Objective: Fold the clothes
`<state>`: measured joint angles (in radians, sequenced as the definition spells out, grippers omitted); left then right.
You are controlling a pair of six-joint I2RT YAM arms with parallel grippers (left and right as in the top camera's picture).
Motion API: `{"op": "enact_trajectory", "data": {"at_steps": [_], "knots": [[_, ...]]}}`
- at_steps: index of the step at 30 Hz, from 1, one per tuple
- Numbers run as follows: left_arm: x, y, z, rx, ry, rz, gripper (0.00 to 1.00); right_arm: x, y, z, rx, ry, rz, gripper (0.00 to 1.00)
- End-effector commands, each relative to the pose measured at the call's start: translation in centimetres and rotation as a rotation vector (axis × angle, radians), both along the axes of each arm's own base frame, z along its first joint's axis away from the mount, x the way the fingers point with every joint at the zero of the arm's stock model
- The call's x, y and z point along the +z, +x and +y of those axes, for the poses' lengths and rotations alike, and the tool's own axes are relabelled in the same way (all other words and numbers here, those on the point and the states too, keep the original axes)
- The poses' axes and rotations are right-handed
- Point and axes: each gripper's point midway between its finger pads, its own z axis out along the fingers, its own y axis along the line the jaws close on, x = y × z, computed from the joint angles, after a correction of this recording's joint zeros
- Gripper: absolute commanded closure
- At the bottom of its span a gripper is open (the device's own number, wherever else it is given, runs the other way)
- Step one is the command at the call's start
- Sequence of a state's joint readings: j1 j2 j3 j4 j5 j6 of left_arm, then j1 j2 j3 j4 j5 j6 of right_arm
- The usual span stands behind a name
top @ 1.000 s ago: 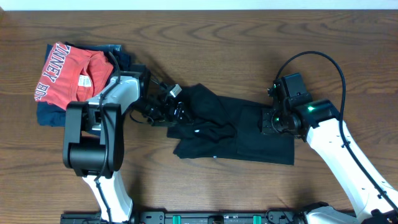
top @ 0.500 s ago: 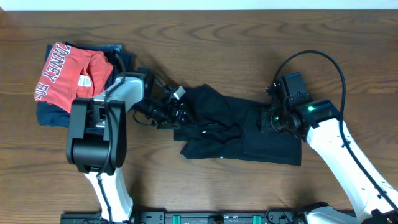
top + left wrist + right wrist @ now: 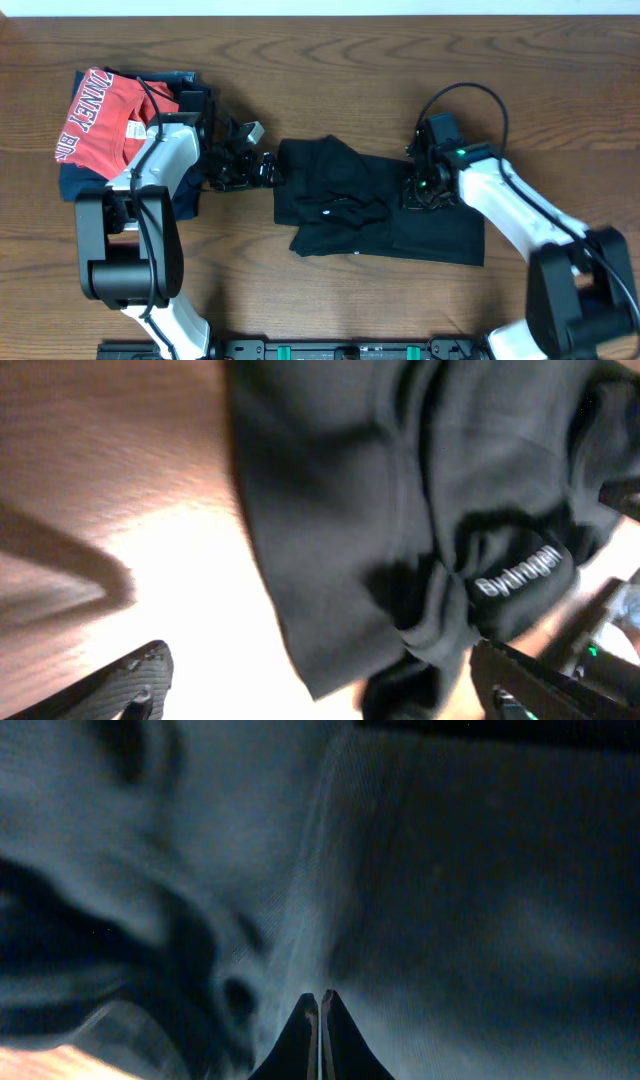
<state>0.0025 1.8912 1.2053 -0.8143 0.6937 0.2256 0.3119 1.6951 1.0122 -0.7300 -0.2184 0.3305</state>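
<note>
Black shirt (image 3: 375, 215) lying rumpled and partly folded about the middle of the counter (image 3: 350, 60), its white chest logo (image 3: 515, 573) showing. Left gripper (image 3: 262, 168) just off the shirt's left edge, fingers (image 3: 135, 675) spread wide and holding nothing. Right gripper (image 3: 413, 196) down on the shirt's right half, its fingers pressed together, tips against the cloth; whether a fold is pinched cannot be told. Red shirt (image 3: 105, 120) atop a navy garment (image 3: 75, 185) near the far left corner.
</note>
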Motion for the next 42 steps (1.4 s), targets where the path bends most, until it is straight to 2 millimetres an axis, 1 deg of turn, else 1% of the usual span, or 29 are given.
{"op": "enact_trajectory", "data": {"at_steps": [1, 4, 6, 9, 13, 16, 19, 23, 27, 30, 32, 33, 34, 36, 38, 39, 40, 41, 42], "knots": [[-1.9, -0.1, 0.7, 0.048, 0.060, 0.057, 0.01, -2.0, -0.6, 0.6, -0.012, 0.024, 0.066, 0.98], [-2.9, -0.3, 0.5, 0.065, 0.043, 0.101, 0.02, -2.7, -0.6, 0.6, -0.012, 0.019, 0.081, 0.98], [-3.5, -0.6, -0.2, 0.065, -0.002, 0.136, 0.02, -2.8, -0.6, 0.6, -0.012, 0.018, 0.085, 0.98], [-4.7, -1.3, -1.3, 0.055, -0.052, 0.193, 0.02, -2.8, -0.6, 0.6, -0.011, 0.019, 0.082, 0.98], [-6.8, -2.7, -2.9, 0.010, -0.050, 0.265, 0.02, -2.8, -0.5, 0.7, -0.012, 0.020, 0.078, 0.98], [-8.3, -3.6, -4.5, -0.036, -0.040, 0.289, 0.02, -2.8, -0.5, 0.7, -0.011, 0.019, 0.078, 0.98], [-8.9, -4.2, -5.6, -0.075, -0.033, 0.294, 0.02, -2.8, -0.5, 0.7, -0.011, 0.019, 0.078, 0.98], [-8.9, -4.7, -6.5, -0.098, -0.027, 0.300, 0.00, -2.8, -0.5, 0.7, -0.012, 0.020, 0.078, 0.99], [-8.8, -5.1, -7.5, -0.121, -0.037, 0.305, 0.07, -2.8, -0.5, 0.7, -0.012, 0.020, 0.077, 0.99], [-8.8, -5.4, -8.2, -0.145, -0.034, 0.295, 0.16, -2.8, -0.5, 0.7, -0.012, 0.019, 0.078, 0.99], [-8.9, -5.3, -8.6, -0.155, -0.035, 0.283, 0.25, -2.8, -0.5, 0.7, -0.012, 0.019, 0.078, 0.99], [-8.9, -5.3, -8.7, -0.151, -0.031, 0.283, 0.27, -2.8, -0.5, 0.7, -0.012, 0.020, 0.078, 0.99], [-9.0, -5.2, -8.8, -0.147, -0.024, 0.285, 0.29, -2.8, -0.5, 0.7, -0.012, 0.020, 0.078, 0.99], [-9.0, -5.2, -8.8, -0.144, -0.023, 0.284, 0.37, -2.8, -0.5, 0.7, -0.012, 0.019, 0.078, 0.99], [-9.0, -5.2, -8.8, -0.132, -0.021, 0.292, 0.40, -2.8, -0.5, 0.7, -0.012, 0.019, 0.078, 0.99], [-9.0, -5.2, -8.8, -0.128, -0.021, 0.295, 0.45, -2.8, -0.5, 0.7, -0.012, 0.020, 0.078, 0.99], [-9.0, -5.2, -8.8, -0.129, -0.021, 0.294, 0.52, -2.8, -0.5, 0.7, -0.012, 0.019, 0.078, 0.99], [-9.0, -5.2, -8.8, -0.129, -0.021, 0.296, 0.66, -2.8, -0.5, 0.7, -0.012, 0.019, 0.078, 0.99], [-9.0, -5.3, -8.8, -0.129, -0.020, 0.300, 0.75, -2.8, -0.5, 0.7, -0.012, 0.019, 0.078, 0.99]]}}
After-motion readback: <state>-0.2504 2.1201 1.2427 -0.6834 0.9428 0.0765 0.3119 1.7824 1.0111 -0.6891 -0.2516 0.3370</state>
